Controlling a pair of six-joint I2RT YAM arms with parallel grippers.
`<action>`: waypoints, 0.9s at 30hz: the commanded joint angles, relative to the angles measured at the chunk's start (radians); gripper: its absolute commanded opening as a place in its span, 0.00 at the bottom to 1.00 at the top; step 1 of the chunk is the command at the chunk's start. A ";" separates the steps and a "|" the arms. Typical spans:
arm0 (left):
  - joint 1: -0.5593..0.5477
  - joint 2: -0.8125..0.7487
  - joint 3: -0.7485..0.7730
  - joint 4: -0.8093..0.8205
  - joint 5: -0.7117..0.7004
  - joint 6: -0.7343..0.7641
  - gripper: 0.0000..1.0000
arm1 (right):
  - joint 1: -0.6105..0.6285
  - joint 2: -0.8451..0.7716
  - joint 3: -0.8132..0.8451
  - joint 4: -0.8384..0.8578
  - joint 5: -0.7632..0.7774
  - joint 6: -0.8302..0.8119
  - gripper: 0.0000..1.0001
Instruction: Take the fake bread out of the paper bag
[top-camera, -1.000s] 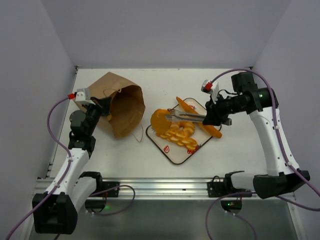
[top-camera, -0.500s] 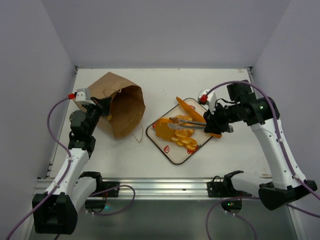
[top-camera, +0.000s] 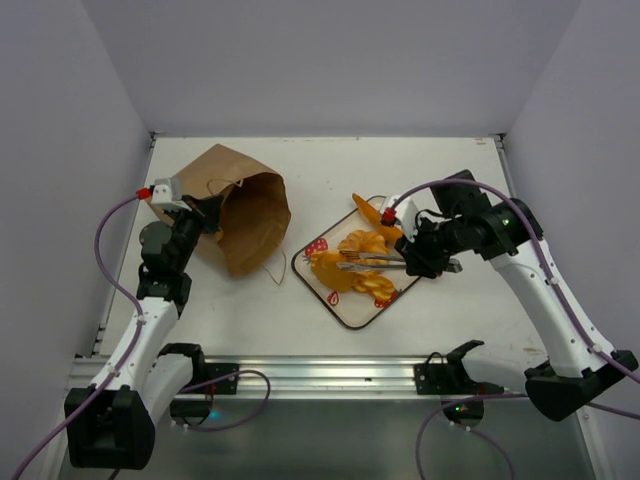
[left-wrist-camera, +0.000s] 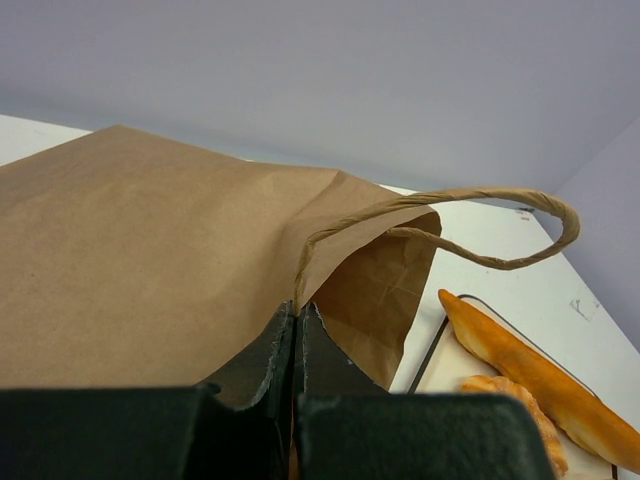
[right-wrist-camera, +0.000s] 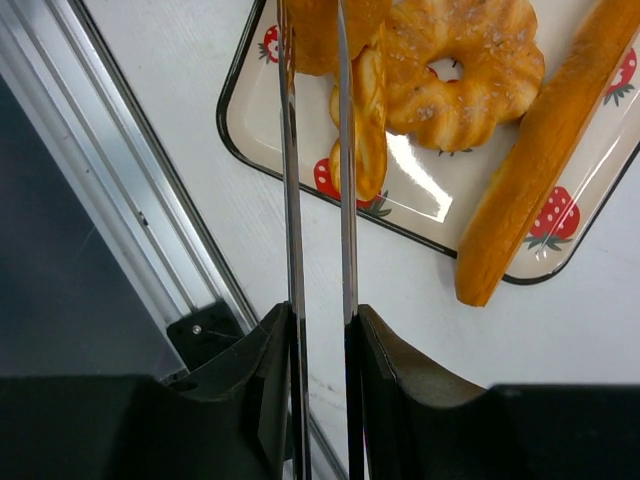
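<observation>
The left gripper (left-wrist-camera: 297, 330) is closed flat on the rim of the paper bag (left-wrist-camera: 150, 250), with the paper and a twisted handle pinched between its jaws. By this pinch the mouth is presumably held up and open, so that the inside can be reached. The bag is laid on its side on the surface (top-camera: 450, 170), at the left of the top view, with its mouth turned toward the centre and one twisted handle (left-wrist-camera: 500, 205) looping free.

The right gripper (right-wrist-camera: 320, 345) is narrowed on a pair of metal tongs (right-wrist-camera: 292, 200). A flat piece of the fake bread (right-wrist-camera: 315, 30) is clamped at their tips over the strawberry-printed tray (right-wrist-camera: 240, 150), apparently for setting down. A ring doughnut (right-wrist-camera: 465, 70), a braided loaf (right-wrist-camera: 365, 130) and a baguette (right-wrist-camera: 540, 160) are seen lying on the tray, out of the bag. Another piece can still be seen just inside the bag.
</observation>
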 joint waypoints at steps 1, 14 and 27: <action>0.004 -0.012 -0.003 0.022 -0.016 0.028 0.00 | 0.050 -0.027 -0.008 -0.224 0.116 0.020 0.00; 0.004 -0.003 -0.009 0.025 -0.022 0.036 0.00 | 0.142 -0.028 0.011 -0.221 0.124 0.013 0.00; 0.004 0.003 -0.011 0.022 -0.014 0.033 0.00 | 0.140 -0.140 0.064 -0.223 0.116 0.027 0.00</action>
